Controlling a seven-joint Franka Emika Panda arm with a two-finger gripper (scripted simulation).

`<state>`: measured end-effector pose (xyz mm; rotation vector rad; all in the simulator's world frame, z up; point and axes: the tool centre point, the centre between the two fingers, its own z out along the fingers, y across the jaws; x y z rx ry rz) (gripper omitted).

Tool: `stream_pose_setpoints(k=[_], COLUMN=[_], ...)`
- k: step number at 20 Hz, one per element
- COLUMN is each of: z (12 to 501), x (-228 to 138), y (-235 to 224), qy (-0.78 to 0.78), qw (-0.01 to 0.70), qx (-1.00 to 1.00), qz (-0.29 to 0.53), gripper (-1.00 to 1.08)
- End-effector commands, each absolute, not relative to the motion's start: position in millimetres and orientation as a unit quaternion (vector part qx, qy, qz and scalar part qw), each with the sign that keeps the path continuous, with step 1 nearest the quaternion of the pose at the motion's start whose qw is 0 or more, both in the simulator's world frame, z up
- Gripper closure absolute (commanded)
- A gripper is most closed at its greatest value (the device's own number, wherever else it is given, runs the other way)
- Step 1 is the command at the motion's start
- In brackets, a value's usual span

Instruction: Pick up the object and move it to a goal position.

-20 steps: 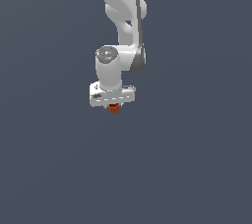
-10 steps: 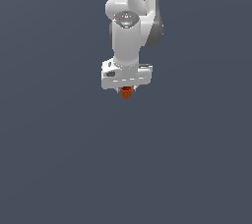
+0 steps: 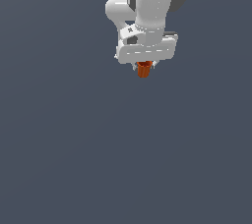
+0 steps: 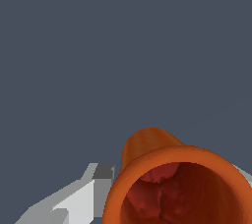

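The object is a small orange-red cup (image 3: 143,69), tapered toward its base, hanging just below the white hand in the exterior view. My gripper (image 3: 144,67) is shut on the cup, whose upper part is hidden by the hand. Seen from the wrist, the cup (image 4: 147,147) fills the near field, its dark hollow facing the camera and one grey-white finger (image 4: 74,203) beside it. The cup is held in the air against the plain dark grey background.
The white arm (image 3: 150,2) rises out of the frame at the top of the exterior view. Flat dark grey (image 3: 123,159) surrounds everything; no other object or edge shows.
The arm has carried the cup upward and toward the exterior view's right. The hand now looks larger in the picture. The grip on the cup is unchanged.
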<state>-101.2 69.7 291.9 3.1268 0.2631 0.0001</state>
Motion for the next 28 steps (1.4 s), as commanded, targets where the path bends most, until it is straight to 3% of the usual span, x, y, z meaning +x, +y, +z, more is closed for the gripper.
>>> stream_pose_setpoints(k=[1,15,28], z=[318,431,454], x=[-108,-129,-131], y=[87,162,178], qy=[0.084,0.084,0.084], qw=[0.002,0.001,0.0], qx=[0.996,0.996,0.997], qz=[0.0,0.0,0.0], gripper=[1.08,1.08,1.08])
